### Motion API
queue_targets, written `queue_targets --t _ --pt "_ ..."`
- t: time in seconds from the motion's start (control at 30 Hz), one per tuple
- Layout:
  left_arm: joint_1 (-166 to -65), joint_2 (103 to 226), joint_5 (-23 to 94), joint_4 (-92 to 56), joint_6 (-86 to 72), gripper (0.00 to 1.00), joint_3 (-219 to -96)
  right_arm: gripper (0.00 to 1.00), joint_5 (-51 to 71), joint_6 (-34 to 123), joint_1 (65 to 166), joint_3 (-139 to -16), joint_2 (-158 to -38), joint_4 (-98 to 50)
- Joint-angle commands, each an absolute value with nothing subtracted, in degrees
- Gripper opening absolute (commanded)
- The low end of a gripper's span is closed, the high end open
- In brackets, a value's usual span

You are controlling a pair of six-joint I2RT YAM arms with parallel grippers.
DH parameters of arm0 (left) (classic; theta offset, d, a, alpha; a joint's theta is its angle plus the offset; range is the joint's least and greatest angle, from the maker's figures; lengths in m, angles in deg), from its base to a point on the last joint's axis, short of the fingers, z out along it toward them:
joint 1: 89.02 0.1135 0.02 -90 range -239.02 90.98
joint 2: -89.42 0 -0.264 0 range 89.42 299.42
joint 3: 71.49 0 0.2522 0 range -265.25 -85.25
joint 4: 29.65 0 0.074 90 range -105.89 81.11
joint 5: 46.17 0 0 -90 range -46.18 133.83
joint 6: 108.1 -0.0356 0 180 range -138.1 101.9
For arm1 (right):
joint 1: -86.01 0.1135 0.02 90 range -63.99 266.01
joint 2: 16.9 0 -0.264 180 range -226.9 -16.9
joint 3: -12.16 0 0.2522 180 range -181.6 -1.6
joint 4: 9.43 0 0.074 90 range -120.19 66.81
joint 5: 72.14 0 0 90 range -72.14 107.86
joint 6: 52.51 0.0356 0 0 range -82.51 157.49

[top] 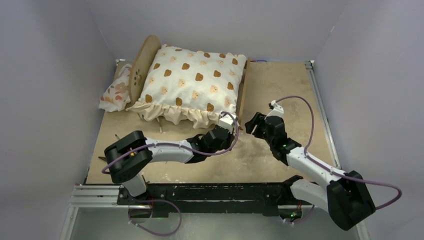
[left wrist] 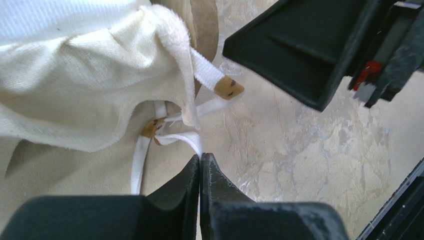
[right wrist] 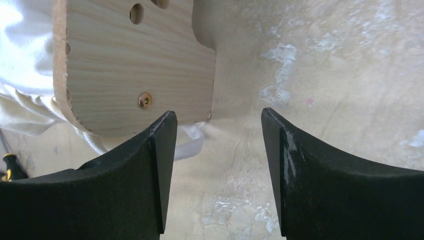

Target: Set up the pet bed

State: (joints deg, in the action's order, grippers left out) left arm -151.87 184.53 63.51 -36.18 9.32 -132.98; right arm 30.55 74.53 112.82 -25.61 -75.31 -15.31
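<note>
pet bed point(right wrist: 130, 60) pale grained wood, matt and smooth; its screw point(right wrist: 145, 100) shiny brass-coloured metal; cushion point(top: 192, 82) soft woven cloth; table point(top: 280, 90) mottled beige, dull

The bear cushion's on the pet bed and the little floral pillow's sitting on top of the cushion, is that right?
Not quite: the top view shows the floral pillow on the table, behind the headboard of the pet bed, not on the bear cushion. The cushion does lie on the bed.

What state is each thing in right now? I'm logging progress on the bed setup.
Pet bed: standing upright, covered by cushion.
Bear-print cushion: lying on the bed, ruffle overhanging.
Floral pillow: outside the bed, at its head end.
Left gripper: shut, at a white strap.
Right gripper: open, empty.
</note>
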Motion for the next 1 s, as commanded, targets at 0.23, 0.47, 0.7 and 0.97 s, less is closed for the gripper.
queue_targets --t 0.23,0.47,0.7,0.97 --pt "-149.6 185.9 62.9 -42.4 11.5 0.00 -134.3 0.74 14.6 70.0 111.8 -26.3 -81.0 -6.6" --pt "-148.5 188.3 61.5 -44.4 13.2 0.00 -134.7 0.75 8.7 68.6 111.9 -24.8 -82.0 -4.6" --pt "-148.4 188.6 59.9 -47.0 14.4 0.00 -133.8 0.74 3.7 68.6 111.9 -23.6 -82.1 -4.0" --pt "-148.5 188.0 57.5 -55.9 14.7 0.00 -128.6 0.58 2.4 73.5 111.8 -21.0 -81.9 -0.5"
